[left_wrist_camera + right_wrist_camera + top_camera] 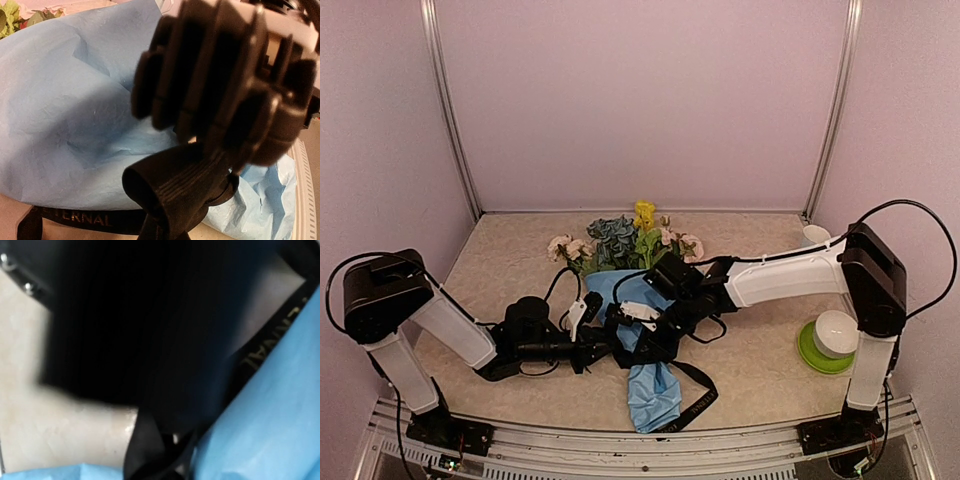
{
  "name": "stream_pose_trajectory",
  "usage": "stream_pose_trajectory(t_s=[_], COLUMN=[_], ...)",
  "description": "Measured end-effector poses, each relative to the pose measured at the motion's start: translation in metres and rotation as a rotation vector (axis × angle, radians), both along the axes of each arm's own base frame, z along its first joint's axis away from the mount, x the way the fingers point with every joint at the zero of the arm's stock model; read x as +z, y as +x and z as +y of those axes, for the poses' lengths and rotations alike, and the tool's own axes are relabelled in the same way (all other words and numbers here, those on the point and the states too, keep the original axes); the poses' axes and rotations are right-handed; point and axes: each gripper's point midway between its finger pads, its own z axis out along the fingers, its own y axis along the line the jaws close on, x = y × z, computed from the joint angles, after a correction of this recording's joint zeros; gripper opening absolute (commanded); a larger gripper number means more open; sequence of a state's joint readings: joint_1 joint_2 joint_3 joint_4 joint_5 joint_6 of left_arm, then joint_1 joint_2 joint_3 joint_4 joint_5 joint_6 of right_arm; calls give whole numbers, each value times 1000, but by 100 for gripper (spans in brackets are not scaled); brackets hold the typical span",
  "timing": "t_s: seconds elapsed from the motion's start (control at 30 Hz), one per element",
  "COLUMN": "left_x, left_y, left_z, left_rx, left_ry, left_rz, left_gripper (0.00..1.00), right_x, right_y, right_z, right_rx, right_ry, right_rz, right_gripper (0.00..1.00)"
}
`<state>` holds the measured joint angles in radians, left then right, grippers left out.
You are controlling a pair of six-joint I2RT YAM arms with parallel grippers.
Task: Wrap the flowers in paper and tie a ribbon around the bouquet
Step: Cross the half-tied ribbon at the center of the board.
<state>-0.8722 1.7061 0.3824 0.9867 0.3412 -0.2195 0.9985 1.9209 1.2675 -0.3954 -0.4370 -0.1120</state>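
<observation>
The bouquet [650, 385] lies in the middle of the bench [510, 260], flowers [615, 240] at the far end, blue paper [65, 115] round the stems. My left end effector [608, 340] and my right end effector [636, 322] are both pressed together, each pinching the black ribbon [170, 195] (I think so, it is dark there) just above the paper. This looks like knot time. I should pull both ends slowly and evenly, so the thin paper does not rip.

Beige table [520, 260]: bouquet [650, 395], ribbon [708, 392], perhaps saucer [812, 352].
</observation>
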Motion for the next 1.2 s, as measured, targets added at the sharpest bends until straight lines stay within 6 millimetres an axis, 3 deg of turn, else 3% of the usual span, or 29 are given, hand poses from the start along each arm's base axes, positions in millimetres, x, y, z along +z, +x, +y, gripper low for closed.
stream_pose_trajectory(t_s=[0.17,0.27,0.4,0.57,0.73,0.83,1.1,1.2], left_x=[1,1,-1,-3,0,1,1,2], left_y=[0,-1,-1,-1,-1,-1,-1,0], left_z=[1,1,1,2,2,2,1,0], left_rx=[0,0,-1,-1,-1,-2,-2,-2], left_ry=[3,5,12,18,14,14,15,15], left_rz=[1,1,7,11,5,3,3,4], left_gripper=[0,0,0,0,0,0,0,0], right_x=[13,27,39,36,32,31,19,19], right_y=[8,15,21,23,22,17,6,-1], right_z=[-1,-1,0,-2,-5,-6,-16,-16], right_rx=[-47,-81,-115,-138,-140,-119,-72,-36], right_ry=[6,27,50,37,28,25,-31,-34], right_rz=[-38,-72,-97,-96,-88,-74,-40,-16], right_gripper=[0,11,2,0,20,24,26,17])
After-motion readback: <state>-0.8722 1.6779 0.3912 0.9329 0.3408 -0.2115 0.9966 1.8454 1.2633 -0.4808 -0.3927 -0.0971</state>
